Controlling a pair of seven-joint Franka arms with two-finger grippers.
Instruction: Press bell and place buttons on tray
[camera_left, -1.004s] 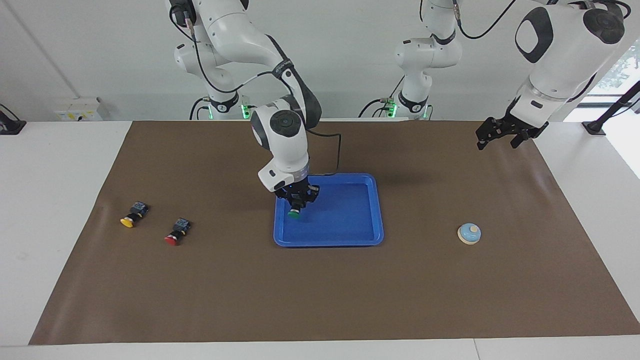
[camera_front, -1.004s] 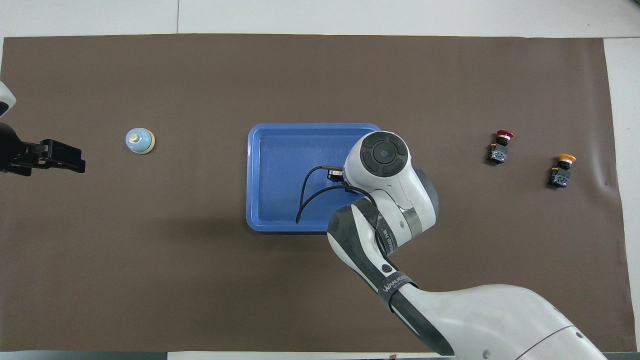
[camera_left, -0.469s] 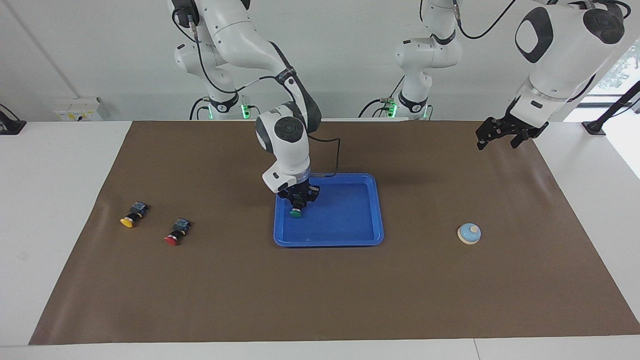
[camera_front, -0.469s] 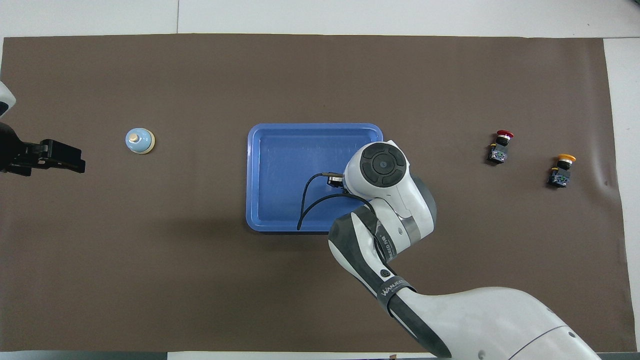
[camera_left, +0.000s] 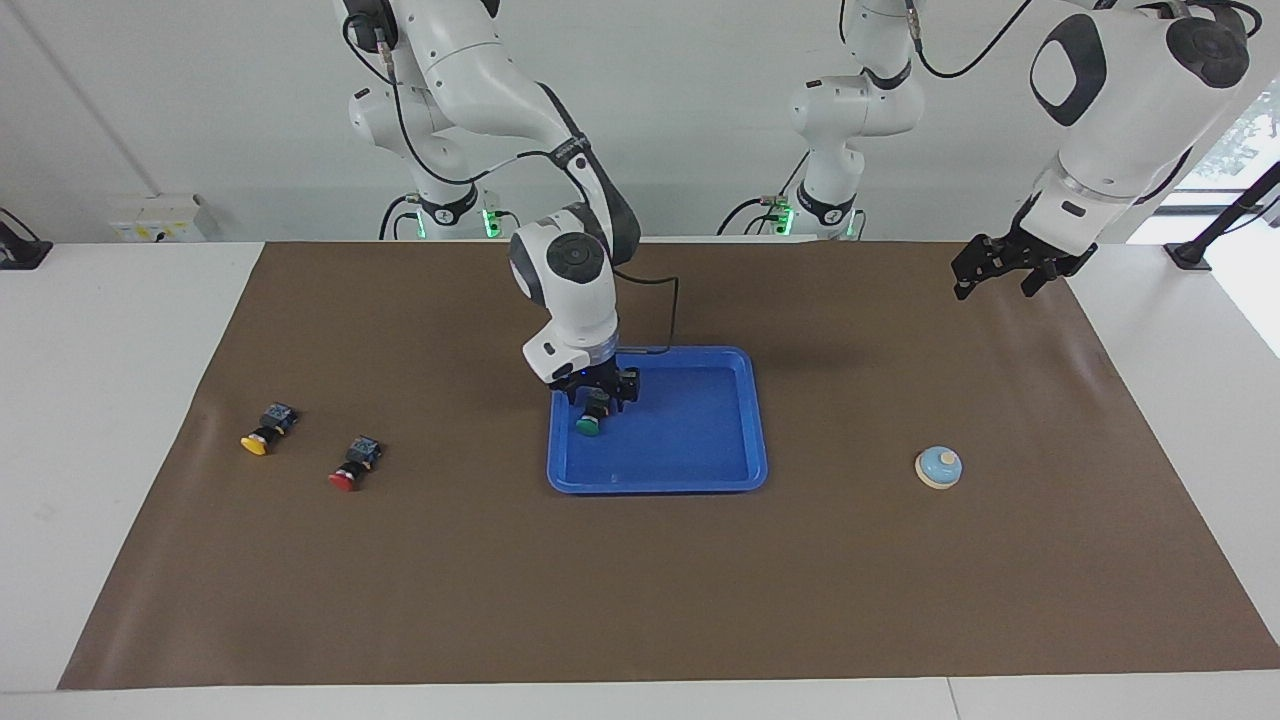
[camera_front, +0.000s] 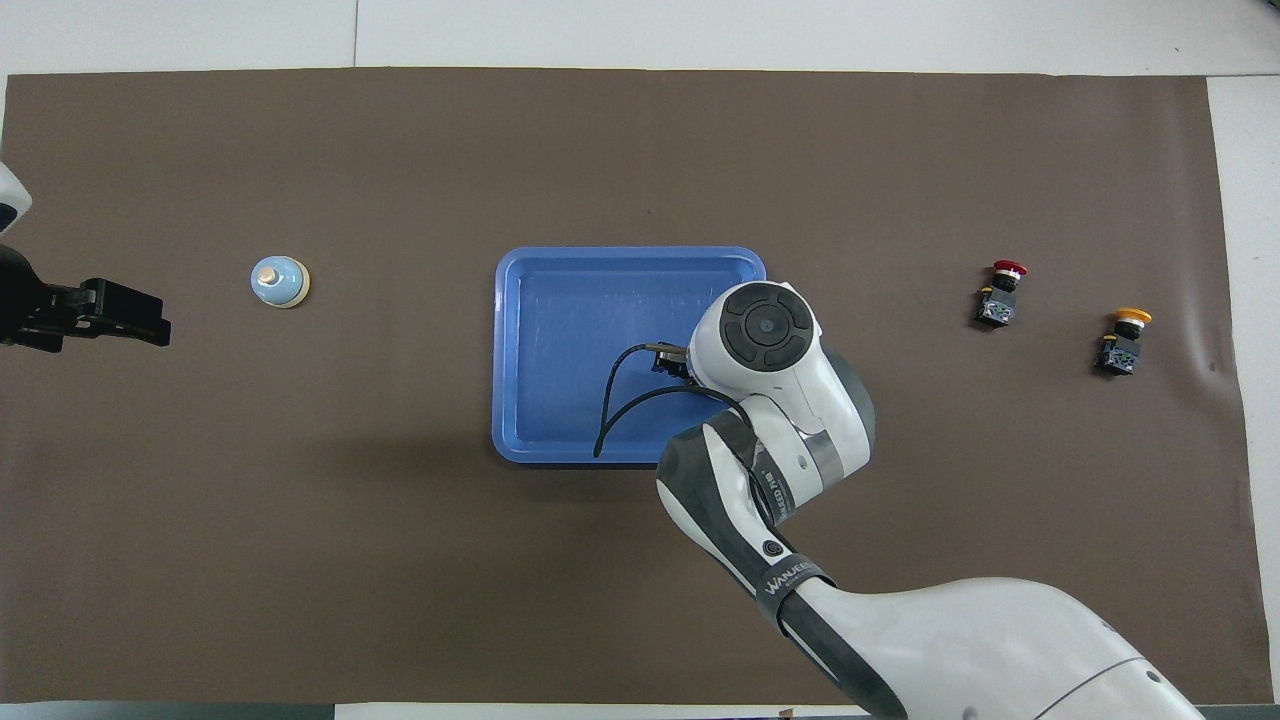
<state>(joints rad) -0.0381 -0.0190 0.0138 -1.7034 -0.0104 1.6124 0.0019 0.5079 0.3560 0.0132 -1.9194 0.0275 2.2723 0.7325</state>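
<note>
One green button (camera_left: 589, 424) in the tray (camera_left: 700, 480) between the right pincer's (camera_left: 598, 400) parted fingers; left pincer (camera_left: 1000, 275) apart.

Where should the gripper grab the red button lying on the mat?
Probably the dark body of the red button, not its round cap. It lies on its side, cap pointing away from the robots, so come straight down from above and close across the body's two long sides.

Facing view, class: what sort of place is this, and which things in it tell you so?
Probably a robotics lab: two white arms fixed at a table's edge, a brown mat covering the table, and small test props such as a blue tray and a bell.
</note>
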